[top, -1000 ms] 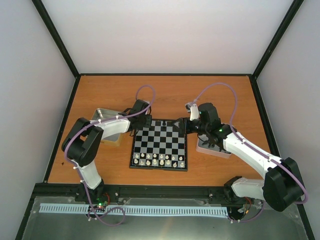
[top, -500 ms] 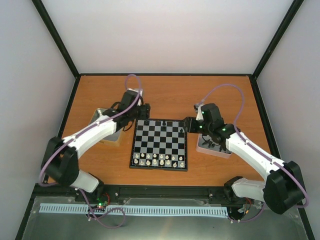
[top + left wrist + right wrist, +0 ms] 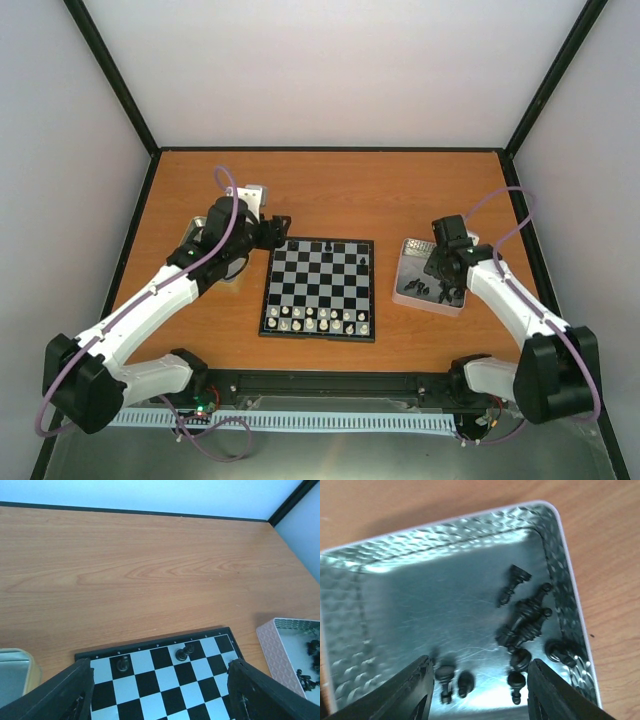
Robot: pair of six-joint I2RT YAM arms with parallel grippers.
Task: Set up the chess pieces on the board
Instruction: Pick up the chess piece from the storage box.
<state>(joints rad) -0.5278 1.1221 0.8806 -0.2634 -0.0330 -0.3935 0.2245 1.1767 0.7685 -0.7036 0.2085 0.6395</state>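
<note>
The board (image 3: 320, 288) lies mid-table, with whitish chess pieces (image 3: 318, 320) along its two near rows. Two black pieces (image 3: 328, 243) (image 3: 360, 262) stand by its far edge; the left wrist view shows them upright (image 3: 123, 664) (image 3: 184, 653) on the board (image 3: 165, 690). My left gripper (image 3: 278, 232) (image 3: 160, 700) hovers at the board's far-left corner, open, nothing between its fingers. My right gripper (image 3: 438, 272) (image 3: 477, 690) hangs open over the right tray (image 3: 405, 298) (image 3: 350, 605), where several black pieces (image 3: 525, 617) lie loose.
A second metal tray (image 3: 208, 272) (image 3: 15, 672) sits left of the board, mostly hidden under my left arm. The right tray's patterned wall (image 3: 280, 645) shows at the edge of the left wrist view. Bare wooden tabletop (image 3: 330, 190) stretches behind the board.
My left gripper has opened and drawn back left off the board's far-left corner. My right arm has swung right from the board's far-right corner to above the tray.
</note>
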